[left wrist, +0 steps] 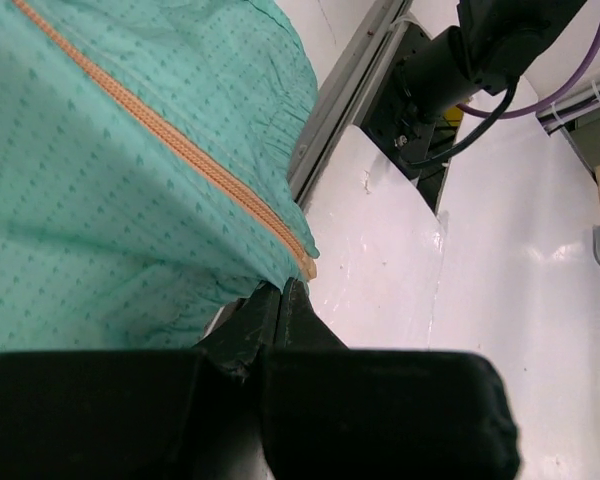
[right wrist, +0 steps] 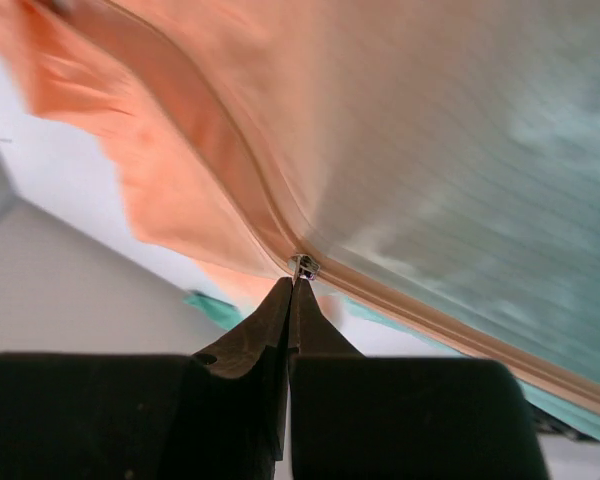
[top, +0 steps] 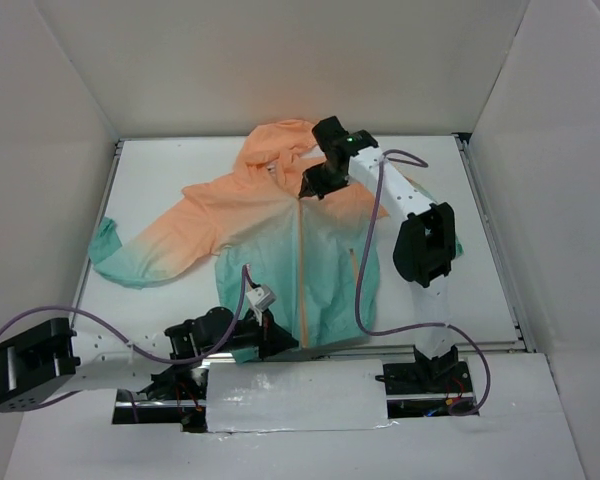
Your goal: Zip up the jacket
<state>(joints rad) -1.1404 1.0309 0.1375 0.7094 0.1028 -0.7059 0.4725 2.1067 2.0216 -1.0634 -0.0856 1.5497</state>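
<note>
Lying flat | jacket [top: 260, 220] peach fading to teal | zipper [top: 300, 270] joined to chest

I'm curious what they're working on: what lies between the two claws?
The front of the jacket: its orange zipper runs from the left gripper at the teal hem up to the right gripper, as the top view shows.

The left arm [top: 110, 362] and right arm [top: 390, 185] pair slim white links with chunky black joint housings. A purple-grey cable [top: 90, 320] trails from the left arm and a matching cable [top: 360, 300] from the right, whose wrist carries a small green light [top: 352, 141]. Each arm ends in matte black jaws that taper from a blocky body to thin tips.
</note>
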